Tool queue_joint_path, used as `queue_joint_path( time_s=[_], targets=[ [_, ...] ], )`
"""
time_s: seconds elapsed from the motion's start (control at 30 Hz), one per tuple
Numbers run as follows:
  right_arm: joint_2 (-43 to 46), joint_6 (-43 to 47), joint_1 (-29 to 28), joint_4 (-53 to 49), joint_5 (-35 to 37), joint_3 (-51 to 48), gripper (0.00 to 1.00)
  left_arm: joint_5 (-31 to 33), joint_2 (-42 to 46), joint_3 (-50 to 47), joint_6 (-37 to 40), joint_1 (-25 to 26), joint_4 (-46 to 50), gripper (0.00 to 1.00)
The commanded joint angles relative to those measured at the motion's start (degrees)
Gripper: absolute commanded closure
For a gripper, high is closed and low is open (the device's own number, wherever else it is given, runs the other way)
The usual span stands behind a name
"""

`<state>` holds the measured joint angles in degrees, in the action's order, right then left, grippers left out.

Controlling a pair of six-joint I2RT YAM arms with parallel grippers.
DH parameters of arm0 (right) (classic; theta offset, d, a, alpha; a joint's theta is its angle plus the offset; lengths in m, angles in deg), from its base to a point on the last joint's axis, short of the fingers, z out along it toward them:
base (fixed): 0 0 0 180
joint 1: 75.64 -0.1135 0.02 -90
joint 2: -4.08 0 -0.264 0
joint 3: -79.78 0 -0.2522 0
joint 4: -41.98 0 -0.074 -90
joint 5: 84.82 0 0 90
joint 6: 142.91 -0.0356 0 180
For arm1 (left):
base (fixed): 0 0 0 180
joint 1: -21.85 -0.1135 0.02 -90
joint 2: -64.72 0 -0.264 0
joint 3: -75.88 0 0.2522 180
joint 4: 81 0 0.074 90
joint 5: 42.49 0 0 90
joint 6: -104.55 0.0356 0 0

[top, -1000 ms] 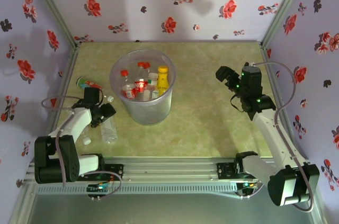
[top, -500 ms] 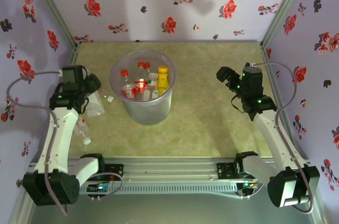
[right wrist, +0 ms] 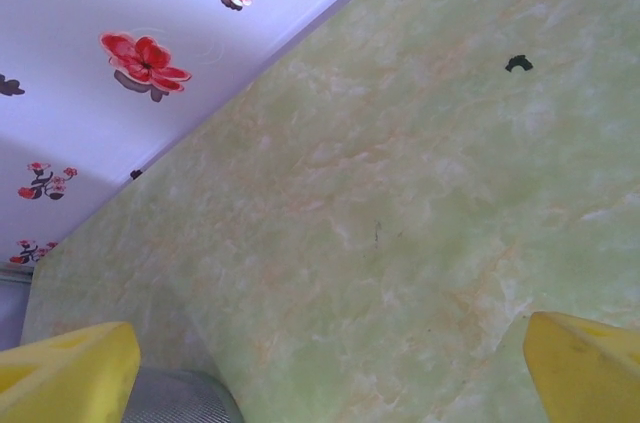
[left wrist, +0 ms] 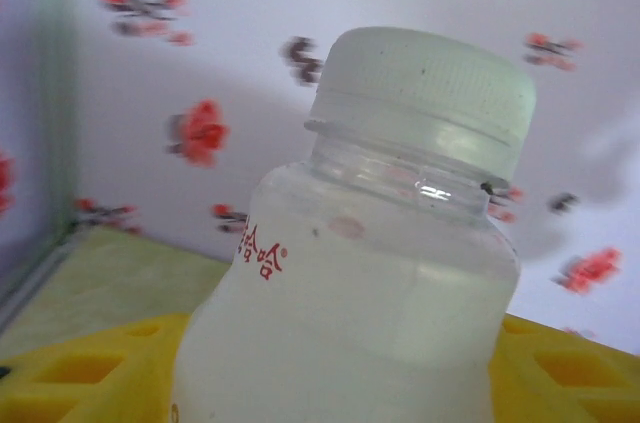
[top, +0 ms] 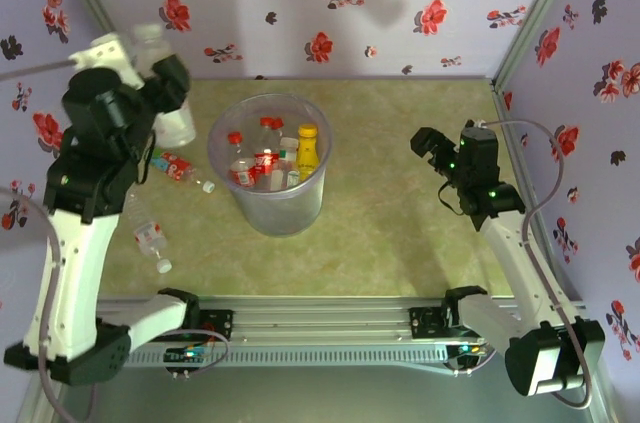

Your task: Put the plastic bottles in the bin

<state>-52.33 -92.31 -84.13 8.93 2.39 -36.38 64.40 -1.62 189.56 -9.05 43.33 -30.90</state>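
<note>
My left gripper (top: 165, 93) is raised high at the back left, shut on a clear plastic bottle (top: 178, 127) with a white cap. In the left wrist view that bottle (left wrist: 380, 273) stands between the yellow fingers (left wrist: 80, 368) with its cap pointing away. It hangs left of the bin (top: 215, 148), a round translucent grey bucket holding red-capped bottles (top: 266, 158) and a yellow one (top: 307, 148). Two more bottles lie on the table: a red-labelled one (top: 178, 168) and a clear one (top: 151, 241). My right gripper (top: 432, 148) hovers open to the right of the bin, nothing between its fingers (right wrist: 70, 363).
Flowered walls close in the green table (top: 400, 233) on the left, back and right. A metal rail (top: 320, 318) runs along the near edge. The bin's rim (right wrist: 175, 398) shows at the bottom left of the right wrist view.
The left arm has lifted the white-capped bottle off the table at the left and swung it up and back. The right arm has barely moved.
</note>
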Motion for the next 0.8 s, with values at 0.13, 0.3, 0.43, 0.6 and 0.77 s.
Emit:
queue_joint_path(
  time_s=[0.13,0.3,0.43,0.6,0.77],
  targets=[
    [3.34,0.21,0.67,-1.98,1.73,1.25,0.01,-0.54,-14.92,7.82,4.48,12.50,-0.87,0.87],
    [4.38,1.05,0.71,-3.20,2.25,1.07,0.01,-1.13,-15.24,2.05,0.69,14.53,-1.53,0.90],
    [4.45,1.65,0.67,-3.51,2.44,1.08,0.01,-2.33,-13.39,-4.04,-3.47,15.00,-0.99,0.92],
    [3.82,0.81,0.72,-1.85,1.74,0.11,0.01,-3.66,-11.04,-9.54,-7.29,15.18,-1.05,0.93],
    [3.29,-0.12,0.72,-0.50,1.12,-0.34,0.01,-3.55,-10.65,-10.06,-7.46,15.17,3.15,0.91]
  ],
)
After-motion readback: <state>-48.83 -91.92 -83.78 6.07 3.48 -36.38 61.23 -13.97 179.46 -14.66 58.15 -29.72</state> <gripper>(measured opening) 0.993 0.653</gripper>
